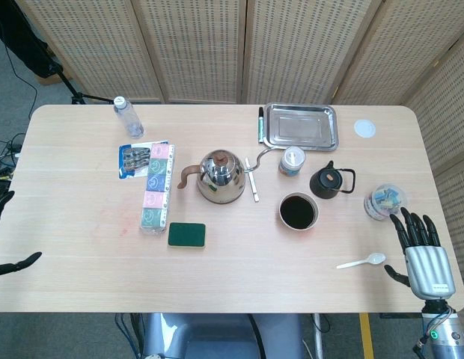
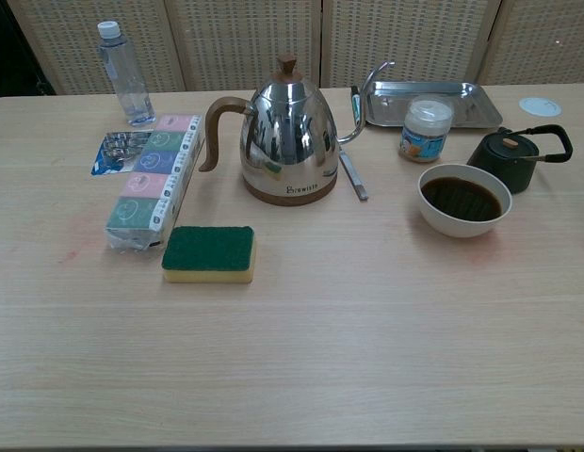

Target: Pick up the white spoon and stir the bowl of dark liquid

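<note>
at the far left edge of the wooden surface (image 1: 82, 284) the left hand (image 1: 9, 263) shows only as dark fingertips, so i cannot tell how its fingers are set. further right a water bottle (image 1: 128, 116) stands near the back, with a strip of coloured packets (image 1: 156, 187) and a green sponge (image 1: 186, 235) in front of it. a steel gooseneck kettle (image 1: 220, 176) sits mid-surface, a metal tray (image 1: 301, 125) behind it. the white bowl of dark liquid (image 1: 298, 212) sits beside a small black teapot (image 1: 331, 182). the white spoon (image 1: 362, 261) lies flat near the front edge, right of the bowl. just right of it, the right hand (image 1: 420, 250) hovers with fingers spread wide, holding nothing.
</note>
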Motion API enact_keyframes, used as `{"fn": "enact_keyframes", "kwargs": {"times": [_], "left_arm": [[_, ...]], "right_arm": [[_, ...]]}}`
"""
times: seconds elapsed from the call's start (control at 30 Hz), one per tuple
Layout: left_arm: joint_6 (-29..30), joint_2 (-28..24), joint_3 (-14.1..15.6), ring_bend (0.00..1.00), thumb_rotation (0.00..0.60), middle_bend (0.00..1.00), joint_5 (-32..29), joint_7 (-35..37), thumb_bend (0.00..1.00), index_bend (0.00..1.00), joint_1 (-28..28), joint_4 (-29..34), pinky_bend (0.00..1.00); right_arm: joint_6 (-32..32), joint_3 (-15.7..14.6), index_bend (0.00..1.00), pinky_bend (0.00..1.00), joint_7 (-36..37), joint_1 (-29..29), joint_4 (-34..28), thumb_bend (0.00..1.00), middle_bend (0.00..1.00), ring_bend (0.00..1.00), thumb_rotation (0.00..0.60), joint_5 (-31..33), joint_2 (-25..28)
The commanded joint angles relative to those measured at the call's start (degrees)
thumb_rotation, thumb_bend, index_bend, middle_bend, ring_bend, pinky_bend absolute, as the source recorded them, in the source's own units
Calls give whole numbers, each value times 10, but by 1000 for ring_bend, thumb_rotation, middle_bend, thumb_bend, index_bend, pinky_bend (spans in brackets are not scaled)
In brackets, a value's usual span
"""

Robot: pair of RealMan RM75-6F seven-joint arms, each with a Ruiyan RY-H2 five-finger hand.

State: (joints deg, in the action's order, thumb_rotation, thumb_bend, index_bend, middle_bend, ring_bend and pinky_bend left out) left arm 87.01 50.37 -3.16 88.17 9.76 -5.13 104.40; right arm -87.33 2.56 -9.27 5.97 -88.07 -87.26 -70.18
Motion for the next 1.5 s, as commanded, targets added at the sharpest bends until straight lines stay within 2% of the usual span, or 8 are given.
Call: {"fn": "enact_keyframes", "kwargs": {"times": [0.03,0.27,0.43,0.63,0.9,1.13,1.27,1.5], "left_arm": [[-2,0,0,0,492,0,-1,0,0,0,0,1,0],[-3,-2,0,0,491,0,-2,3,0,0,0,1,0],[-4,-2,1,0,492,0,-1,1,0,0,-1,1,0],[-10,0,0,0,492,0,-4,-9,0,0,-4,3,0],[-18,4,0,0,492,0,-9,-29,0,0,-8,8,0],[-21,8,-2,0,492,0,-16,-42,0,0,-10,12,0],[-22,10,-3,0,492,0,-19,-47,0,0,-11,13,0],[-30,17,-4,0,490,0,-26,-69,0,0,-15,17,0]], "right_arm": [[5,0,0,0,-6,0,-2,0,0,0,600,5,1],[13,-7,19,0,-9,2,-9,0,0,0,600,-8,-2],[48,-28,206,0,-1,13,-6,6,0,0,600,-27,-12],[104,-39,367,0,-18,34,18,102,0,0,600,-25,-50],[152,-30,411,0,-23,59,66,255,0,0,600,-6,-100],[167,-28,449,0,-16,67,87,260,0,0,600,3,-117],[175,-29,492,0,-10,71,98,347,0,0,600,5,-126],[181,-27,500,0,2,76,116,385,0,0,600,9,-131]]}}
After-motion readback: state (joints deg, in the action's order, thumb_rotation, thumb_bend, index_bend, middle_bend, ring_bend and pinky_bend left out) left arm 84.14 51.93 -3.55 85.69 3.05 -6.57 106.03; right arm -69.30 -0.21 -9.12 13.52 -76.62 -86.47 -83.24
